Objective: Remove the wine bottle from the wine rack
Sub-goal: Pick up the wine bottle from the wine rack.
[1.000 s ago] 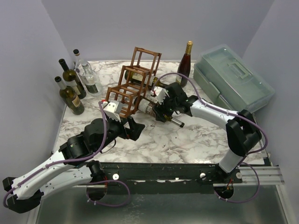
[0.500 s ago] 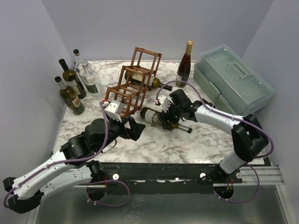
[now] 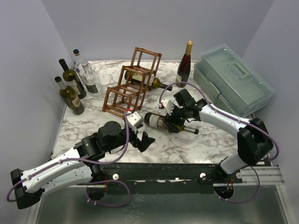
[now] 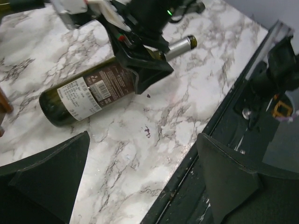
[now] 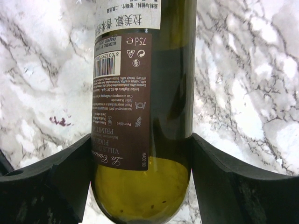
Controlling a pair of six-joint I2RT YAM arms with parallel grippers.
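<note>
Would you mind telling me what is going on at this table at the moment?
The right gripper is clamped around the body of a dark green wine bottle, which lies on its side just in front of the wine rack, fully outside its cells. Whether it rests on the marble table is unclear. The left gripper hovers open nearby, holding nothing. Another bottle lies in the rack.
</note>
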